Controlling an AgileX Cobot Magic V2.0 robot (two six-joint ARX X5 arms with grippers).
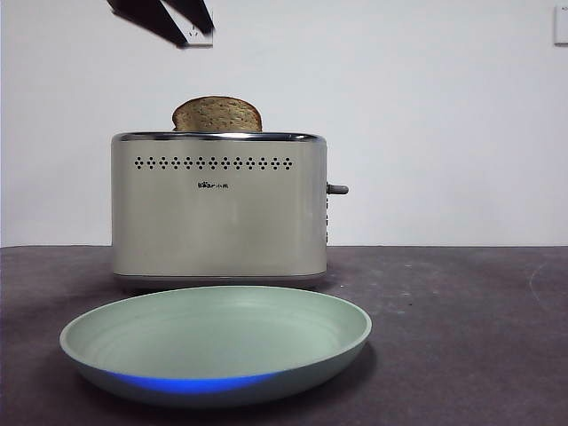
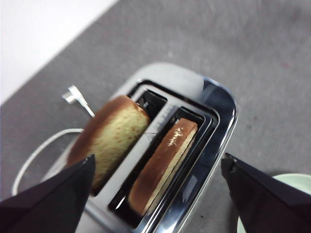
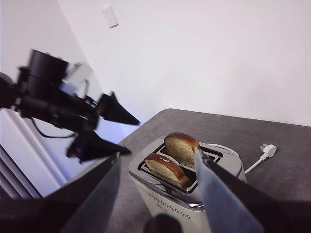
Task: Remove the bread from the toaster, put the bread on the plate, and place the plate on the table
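Observation:
The cream toaster (image 1: pixel 217 213) stands mid-table with two slices in its slots. The bread (image 1: pixel 217 115) is the taller slice; it rises above the chrome rim and also shows in the left wrist view (image 2: pixel 112 136) and the right wrist view (image 3: pixel 182 145). A lower slice (image 2: pixel 163 167) sits in the other slot. The mint-green plate (image 1: pixel 213 342) lies on the table (image 1: pixel 461 302) in front of the toaster. My left gripper (image 2: pixel 158 158) is open and empty, high above the toaster, and shows as black tips (image 1: pixel 173 22) at the front view's top. My right gripper (image 3: pixel 156 154) is open and empty, off to the toaster's side.
A white cord with a plug (image 2: pixel 73 94) lies on the table behind the toaster, and it also shows in the right wrist view (image 3: pixel 266 149). The grey lever (image 1: pixel 337 189) sticks out of the toaster's right side. A white wall with a socket (image 3: pixel 111 15) stands behind the table.

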